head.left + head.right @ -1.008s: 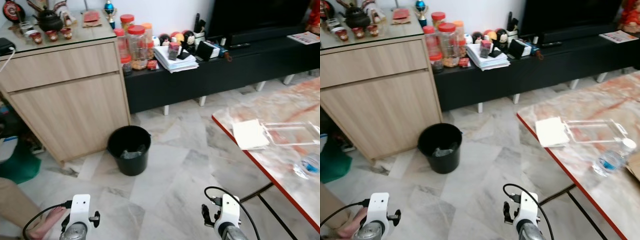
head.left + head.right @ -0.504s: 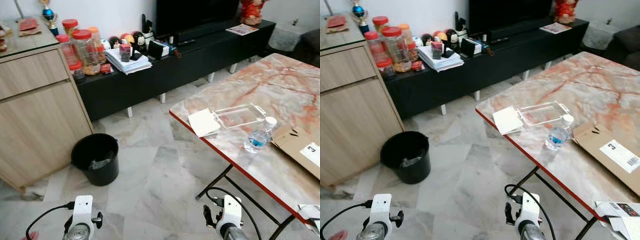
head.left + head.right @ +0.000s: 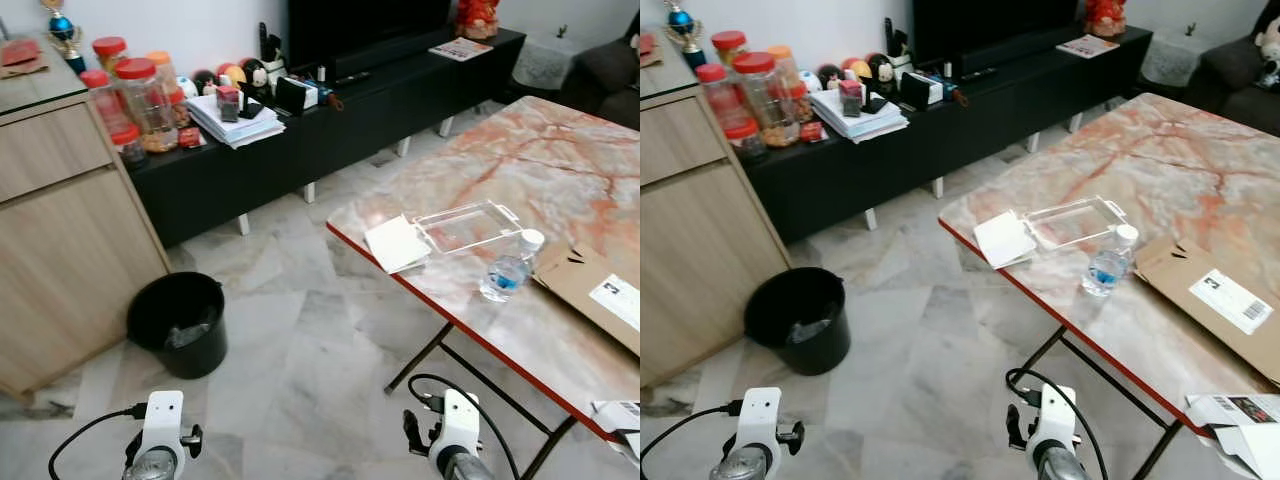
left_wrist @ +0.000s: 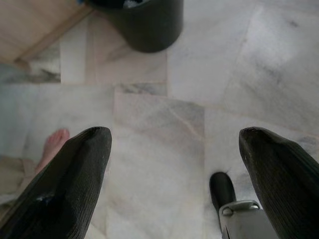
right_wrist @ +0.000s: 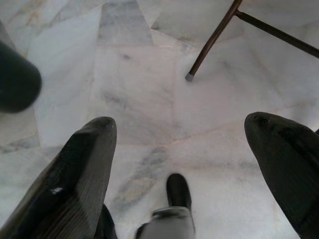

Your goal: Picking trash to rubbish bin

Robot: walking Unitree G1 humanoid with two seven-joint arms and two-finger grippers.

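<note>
Reaching from here risks toppling the water bottle [image 3: 1108,262] at right-centre of the worktop [image 3: 1200,170], since both the left gripper [image 4: 174,164] and the right gripper [image 5: 179,159] hang wide open, empty, low.

A home living room: at the top of the frame a television [image 3: 365,25] stands on a long black cabinet [image 3: 330,130] crowded with food jars [image 3: 135,100], papers and ornaments, with a marble floor [image 3: 300,340], wooden sideboard [image 3: 70,230] and folding table [image 3: 520,190].

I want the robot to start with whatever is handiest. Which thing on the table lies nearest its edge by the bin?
The white paper pad, at the corner facing the black bin. The clear tray, water bottle and cardboard lie farther away.
</note>
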